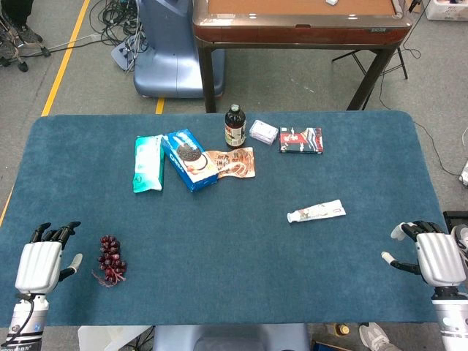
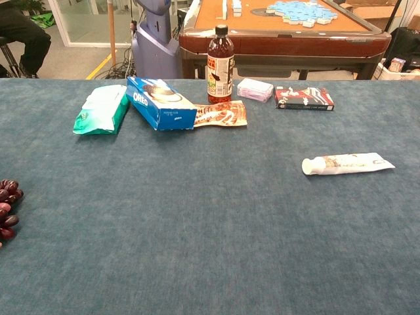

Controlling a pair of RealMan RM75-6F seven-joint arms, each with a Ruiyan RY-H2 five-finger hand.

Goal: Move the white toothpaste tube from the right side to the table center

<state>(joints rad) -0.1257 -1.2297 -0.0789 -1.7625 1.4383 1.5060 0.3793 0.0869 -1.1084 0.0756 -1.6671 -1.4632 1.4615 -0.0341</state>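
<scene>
Toothpaste tube (image 1: 316, 213) is lying flat on the right half of the blue table (image 1: 219, 241), and we are seeing its long axis running nearly left to right, cap end pointing toward the table center and crimped tail toward the right edge. Our right hand (image 1: 431, 256) is resting at the near right corner, fingers spread and holding nothing; the tube is sitting ahead of it and inward, well apart from the fingertips. Our left hand (image 1: 44, 259) is waiting at the near left corner, fingers likewise apart and empty, beside a bunch of grapes (image 1: 111, 259). We are judging the right hand the nearer one for the reach.
</scene>
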